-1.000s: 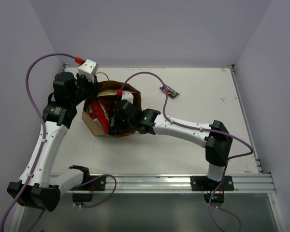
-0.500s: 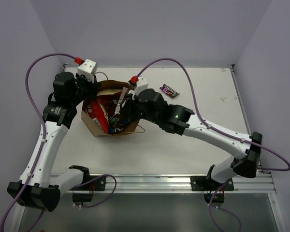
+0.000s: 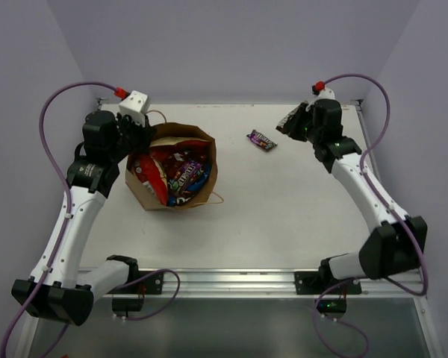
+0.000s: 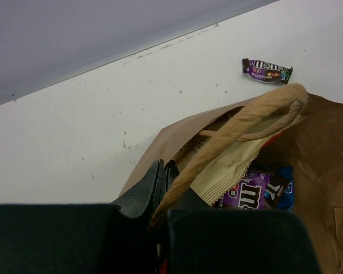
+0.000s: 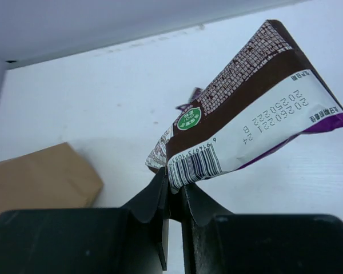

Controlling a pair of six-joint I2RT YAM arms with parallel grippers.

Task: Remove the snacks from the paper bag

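The brown paper bag (image 3: 206, 165) stands open at the left of the table, full of snacks: red chip bags (image 3: 151, 173), a purple candy packet (image 3: 185, 173) and a blue packet. My left gripper (image 3: 140, 139) is shut on the bag's far rim, beside the twisted handle (image 4: 240, 119). My right gripper (image 3: 297, 124) is at the far right, above the table, shut on the corner of a dark brown and purple candy packet (image 5: 247, 123). Another purple candy bar (image 3: 261, 139) lies on the table right of the bag, and also shows in the left wrist view (image 4: 267, 71).
The white table (image 3: 299, 209) has purple walls on three sides and a metal rail (image 3: 231, 280) along the near edge. The bag's second handle (image 3: 213, 198) hangs over its near right side. The right wrist view shows the bag's side (image 5: 40, 177) at lower left.
My right gripper has come up out of the bag and swung to the far right, carrying the dark candy packet. The left arm and the bag have stayed put.
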